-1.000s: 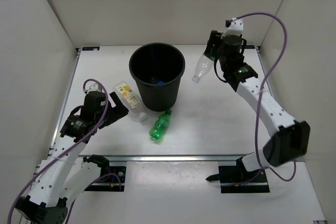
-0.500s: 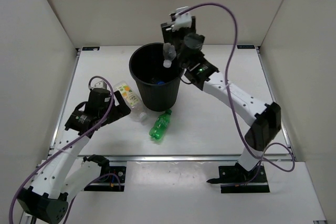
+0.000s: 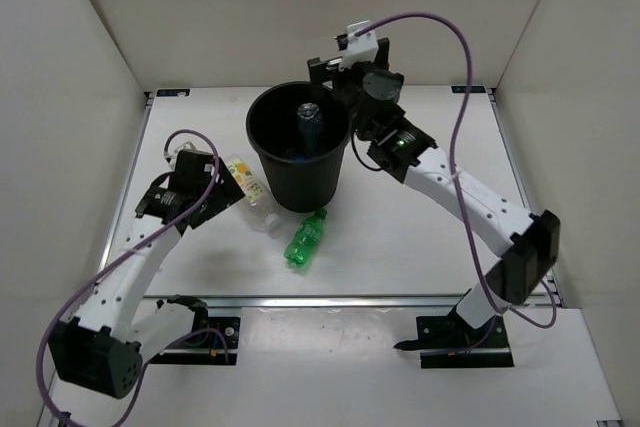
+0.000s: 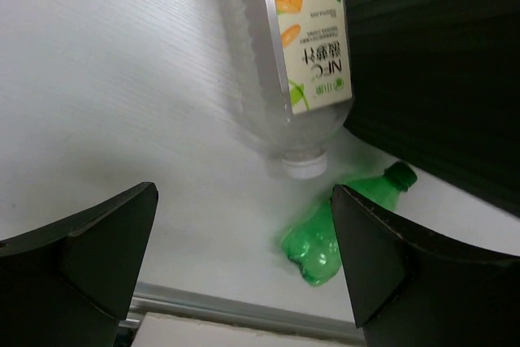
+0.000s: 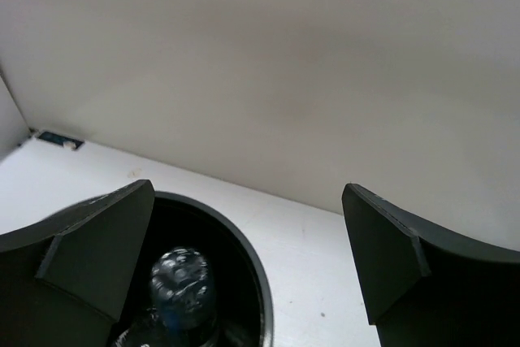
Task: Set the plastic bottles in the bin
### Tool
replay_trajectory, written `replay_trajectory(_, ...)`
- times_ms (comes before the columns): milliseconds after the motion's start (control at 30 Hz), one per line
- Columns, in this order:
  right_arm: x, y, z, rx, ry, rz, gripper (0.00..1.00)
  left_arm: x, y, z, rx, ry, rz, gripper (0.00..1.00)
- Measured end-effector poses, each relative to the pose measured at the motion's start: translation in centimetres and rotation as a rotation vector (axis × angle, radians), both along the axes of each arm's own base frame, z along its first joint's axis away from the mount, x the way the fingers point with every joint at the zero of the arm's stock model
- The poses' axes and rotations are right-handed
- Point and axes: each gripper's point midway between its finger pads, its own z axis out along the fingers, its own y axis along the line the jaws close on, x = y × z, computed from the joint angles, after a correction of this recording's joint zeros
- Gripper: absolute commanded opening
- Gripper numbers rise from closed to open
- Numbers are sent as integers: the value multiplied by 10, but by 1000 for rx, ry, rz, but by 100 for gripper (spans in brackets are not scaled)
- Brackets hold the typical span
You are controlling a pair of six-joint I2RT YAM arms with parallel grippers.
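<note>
2 white arms [image 3: 470,197], purple cables [image 3: 468,67]

Bright, even light from overhead, bouncing off the white walls [image 3: 100,47], so shadows on the table [image 3: 420,217] are soft. Inside of the bin [image 3: 300,182] goes nearly black. Left wrist view looks a bit smeary, the green bottle [image 4: 313,245] glowing and soft. Right wrist view is dimmer, greyish wall, the clear bottle [image 5: 183,282] down there blurry.

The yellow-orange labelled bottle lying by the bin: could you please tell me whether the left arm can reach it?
Probably yes. The left gripper is open, close to the yellow-orange labelled bottle, with nothing between them; only the bin close beside it might crowd a finger.
</note>
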Motion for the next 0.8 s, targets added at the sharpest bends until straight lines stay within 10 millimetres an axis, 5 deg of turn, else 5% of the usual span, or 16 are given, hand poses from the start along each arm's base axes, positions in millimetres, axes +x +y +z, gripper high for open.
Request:
replay_trajectory(133, -32, -32, 27, 56, -38, 5, 99, 29, 11, -17, -1, 43, 94, 99)
replay_trajectory(300, -68, -77, 26, 86, -44, -16, 99, 69, 26, -38, 25, 78, 216, 99)
replay_trajectory(667, -82, -146, -4, 105, 27, -151, 99, 141, 23, -42, -21, 16, 306, 98)
replay_trajectory(800, -87, -174, -12, 131, 38, -214, 99, 155, 19, -58, -7, 55, 305, 99)
